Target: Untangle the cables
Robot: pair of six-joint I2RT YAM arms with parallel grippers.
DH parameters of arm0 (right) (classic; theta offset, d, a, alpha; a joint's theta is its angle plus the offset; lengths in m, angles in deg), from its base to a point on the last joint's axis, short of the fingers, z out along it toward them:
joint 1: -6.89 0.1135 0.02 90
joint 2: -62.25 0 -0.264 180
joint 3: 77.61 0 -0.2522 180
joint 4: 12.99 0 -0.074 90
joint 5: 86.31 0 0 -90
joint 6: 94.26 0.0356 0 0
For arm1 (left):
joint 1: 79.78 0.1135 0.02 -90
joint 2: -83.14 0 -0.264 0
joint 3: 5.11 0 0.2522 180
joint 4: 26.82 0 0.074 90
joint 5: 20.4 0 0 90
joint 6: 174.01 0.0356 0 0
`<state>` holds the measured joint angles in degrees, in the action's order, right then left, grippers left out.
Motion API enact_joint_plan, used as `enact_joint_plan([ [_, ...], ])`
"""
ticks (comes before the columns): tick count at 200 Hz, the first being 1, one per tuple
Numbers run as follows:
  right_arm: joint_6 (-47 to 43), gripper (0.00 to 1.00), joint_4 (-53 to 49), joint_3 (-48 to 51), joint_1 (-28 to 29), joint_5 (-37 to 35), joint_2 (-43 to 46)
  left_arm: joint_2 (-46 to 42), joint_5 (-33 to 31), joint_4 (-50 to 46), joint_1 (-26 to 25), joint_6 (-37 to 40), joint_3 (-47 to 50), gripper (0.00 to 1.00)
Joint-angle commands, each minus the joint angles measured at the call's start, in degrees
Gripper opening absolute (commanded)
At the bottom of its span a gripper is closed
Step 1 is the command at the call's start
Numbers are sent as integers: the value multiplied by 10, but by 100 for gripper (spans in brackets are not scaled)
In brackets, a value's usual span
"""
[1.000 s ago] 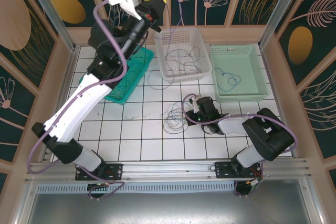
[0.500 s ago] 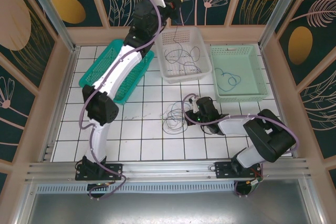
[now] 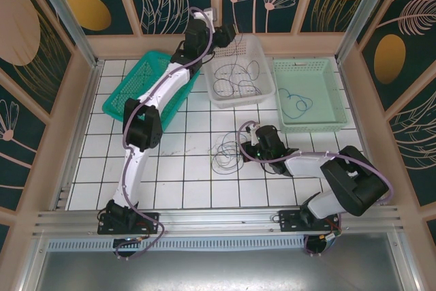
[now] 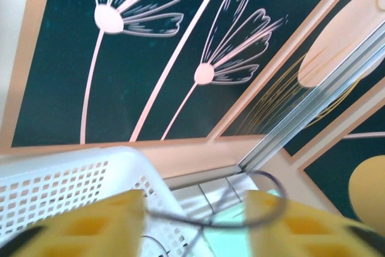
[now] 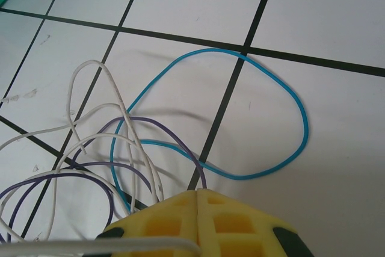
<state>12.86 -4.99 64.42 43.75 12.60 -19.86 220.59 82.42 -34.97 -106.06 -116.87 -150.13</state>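
— Starting from the left?
— Teal basket (image 3: 146, 93) on the tiled bench (image 3: 177, 182), just left of the white basket (image 3: 242, 102).
— Left gripper?
— Left gripper (image 3: 221, 32) at the white basket's far left corner, above the rim. Spread wide: yellow fingers (image 4: 90, 230) well apart, with a dark grey cable (image 4: 204, 221) sagging loosely across the gap.
— Inside the white basket?
— Thin dark cables (image 3: 235, 73), lying in loose loops on its floor.
— More elsewhere?
— Tangle of cables (image 3: 228, 151) on the bench, in front of the white basket and well apart from it. White strands (image 5: 71, 88), purple strands (image 5: 147, 118) and one blue loop (image 5: 210, 49), all overlapping.
— Right gripper?
— Right gripper (image 3: 251, 146) low at the tangle's right edge, in front of the white basket. Pressed fully together, yellow pads (image 5: 174, 230) touching. Impossible to tell whether any strand is pinched.
— Farthest right?
— Pale green basket (image 3: 310, 127), just right of the white basket, holding a curled blue cable (image 3: 298, 103).
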Motion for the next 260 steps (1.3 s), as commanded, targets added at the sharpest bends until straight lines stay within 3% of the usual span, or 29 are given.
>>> enact_joint_plan([
  [1, 9, 5, -16, -2, 4, -6, 18, -6, -3, -17, -4, 9, 3, 67],
  [26, 9, 5, -21, -7, 4, -5, 34, -26, 7, -26, -4, 38, 25, 97],
  [30, 9, 4, -23, -8, 4, -4, 37, -32, 6, -28, -4, 41, 29, 98],
  [85, 9, 4, -44, -23, 2, -7, 84, -132, -39, -38, -4, 76, 145, 99],
  [195, -17, 1, -107, -90, -6, 34, 186, -411, -17, 145, -32, 91, 605, 99],
  [224, -26, 2, -137, -133, -10, 40, 211, -449, -26, 184, -52, 82, 702, 98],
  [260, -39, 0, -163, -199, -13, 63, 214, -487, 7, 240, -72, 93, 788, 97],
])
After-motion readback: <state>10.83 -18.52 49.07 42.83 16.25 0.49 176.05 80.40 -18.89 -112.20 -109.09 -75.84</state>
